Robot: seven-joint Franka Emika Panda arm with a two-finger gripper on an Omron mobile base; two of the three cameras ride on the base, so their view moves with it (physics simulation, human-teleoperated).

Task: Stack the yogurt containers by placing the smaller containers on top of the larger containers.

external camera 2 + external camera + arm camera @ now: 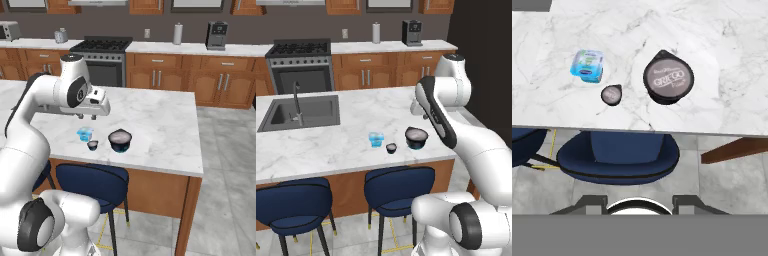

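Three yogurt containers stand near the front edge of the marble island (346, 145). The large dark tub (416, 137) (120, 140) (668, 77) with a pale greyish lid is on the right. A small translucent light-blue cup (376, 139) (84, 134) (587, 65) is on the left. Between them, slightly nearer the edge, sits a tiny dark cup (391, 148) (92, 145) (611, 94) with a pale top. All three stand apart, none stacked. My gripper (86, 117) (639, 204) hangs open and empty above the counter, near its front edge and pointing down.
A sink (301, 112) with a faucet is set into the island's left part. Two blue stools (398, 187) (296, 202) stand under the front edge. Stove (300, 62), paper towel roll (376, 32) and coffee machine (412, 32) line the back counter.
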